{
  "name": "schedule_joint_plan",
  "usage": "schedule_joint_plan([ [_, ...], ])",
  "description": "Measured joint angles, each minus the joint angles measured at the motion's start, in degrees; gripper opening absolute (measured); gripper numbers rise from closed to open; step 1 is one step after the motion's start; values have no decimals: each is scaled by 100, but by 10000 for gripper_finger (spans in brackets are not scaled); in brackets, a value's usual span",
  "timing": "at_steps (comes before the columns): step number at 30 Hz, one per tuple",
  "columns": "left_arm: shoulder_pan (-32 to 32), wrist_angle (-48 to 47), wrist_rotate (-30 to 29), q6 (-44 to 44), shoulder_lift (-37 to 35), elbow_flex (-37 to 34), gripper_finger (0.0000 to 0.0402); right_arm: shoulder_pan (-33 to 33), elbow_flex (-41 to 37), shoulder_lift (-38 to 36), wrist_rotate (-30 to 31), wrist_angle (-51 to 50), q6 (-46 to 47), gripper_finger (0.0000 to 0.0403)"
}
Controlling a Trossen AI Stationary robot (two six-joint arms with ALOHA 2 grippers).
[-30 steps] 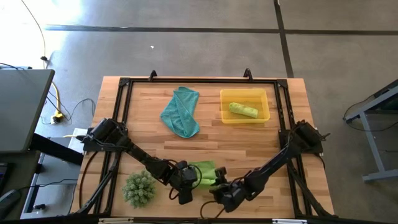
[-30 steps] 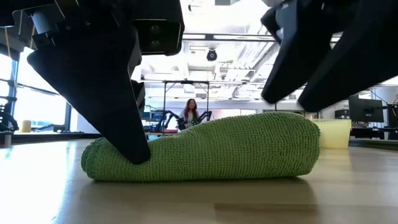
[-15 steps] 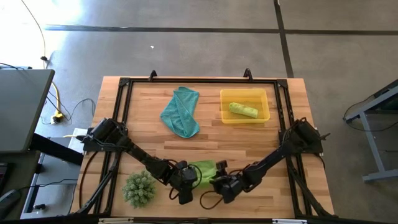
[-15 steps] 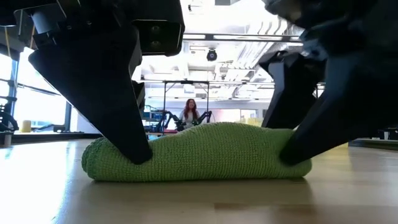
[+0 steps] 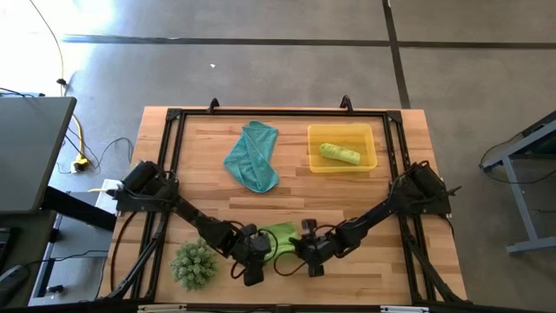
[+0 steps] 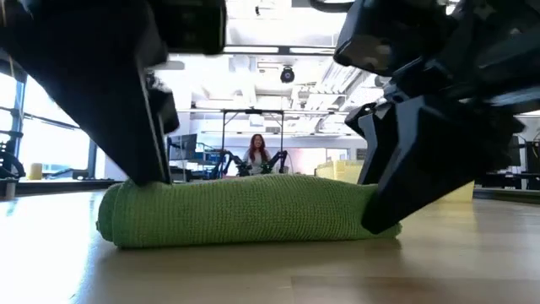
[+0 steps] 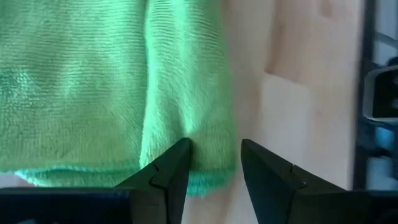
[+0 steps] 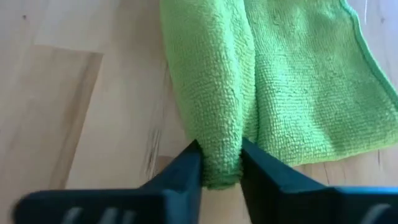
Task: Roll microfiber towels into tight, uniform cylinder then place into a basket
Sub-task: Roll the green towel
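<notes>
Both arms reach low toward the near middle of the counter. The left claw (image 5: 258, 250) points down, its two fingers (image 7: 163, 177) close together in a pinch. The right claw (image 5: 304, 248) sits just beside it, its fingers (image 8: 183, 171) also squeezed close.

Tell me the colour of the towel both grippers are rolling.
Lime green. The towel shows best in the right wrist view, its rolled edge pinched between the right gripper fingers.

My wooden table (image 5: 347, 196) stands on a grey concrete floor (image 5: 261, 69) crossed by dark lines. At centre of the low view, a person (image 6: 256, 152) sits far off under bright ceiling lights (image 6: 278, 51).
</notes>
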Motion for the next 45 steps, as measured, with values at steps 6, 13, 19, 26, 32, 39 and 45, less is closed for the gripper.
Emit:
schedule_joint_plan([
  [6, -128, -152, 128, 108, -262, 12, 133, -116, -8, -2, -489, 150, 122, 14],
  [13, -437, 107, -459, 1111, -347, 22, 133, -605, -19, 25, -2348, 539, 729, 5],
  [19, -684, 383, -1224, 2327, -192, 26, 133, -983, -32, 43, -3384, 606, 1510, 6],
  [26, -822, 339, -1929, 2549, 185, 28, 133, -1200, -32, 47, -3602, 578, 1799, 6],
  [32, -712, -113, -2398, 2305, 317, 32, 136, -1206, -32, 46, -3537, 584, 1803, 6],
  [39, -560, -151, -2089, 2201, 545, 65, 140, -1203, -30, 44, -3493, 604, 1906, 21],
  [45, -558, -649, -2646, 2184, 354, 32, 141, -1217, -21, 38, -3425, 595, 1904, 24],
])
